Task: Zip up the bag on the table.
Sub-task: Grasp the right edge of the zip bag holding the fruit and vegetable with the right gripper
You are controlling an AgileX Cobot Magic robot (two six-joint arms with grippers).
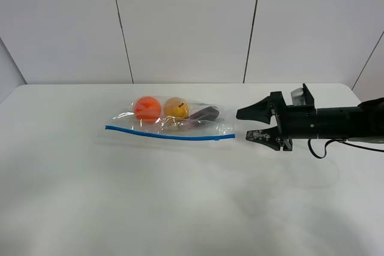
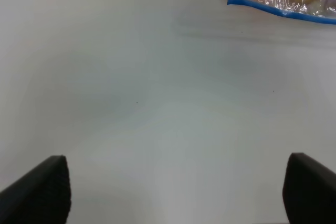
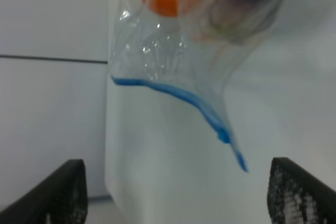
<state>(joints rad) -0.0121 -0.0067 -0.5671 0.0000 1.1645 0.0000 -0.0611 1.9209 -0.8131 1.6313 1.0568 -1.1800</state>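
White desk (image 1: 180,202) fills most of the high view, with pale wall panels (image 1: 192,22) behind it. The bag (image 1: 180,125) lies flat a little left of the middle, nearer the far edge. Its blue zip strip (image 1: 171,135) runs along the long side facing the camera. Through the crinkled plastic show an orange ball (image 1: 147,108), a yellow fruit (image 1: 176,108) and a dark eggplant (image 1: 206,114), in a row from left to right.

On the right, the right claw (image 1: 243,124) is turned on its side with its jaws spread wide. It holds nothing, and its tips sit just beside the bag's right end with a small gap between. The desk between claw and bag is bare. A dark cable (image 1: 318,148) loops under the arm.

The left claw (image 2: 176,190) shows only in its own wrist view. There its two dark fingers stand far apart over bare desk, with the bag's left corner well away.

The right wrist view alone shows the strip's right end close up. It is blurred and wavy, with a small blue lump on it near the tip. Whether that is a slider, and whether the zip is closed, I cannot tell.
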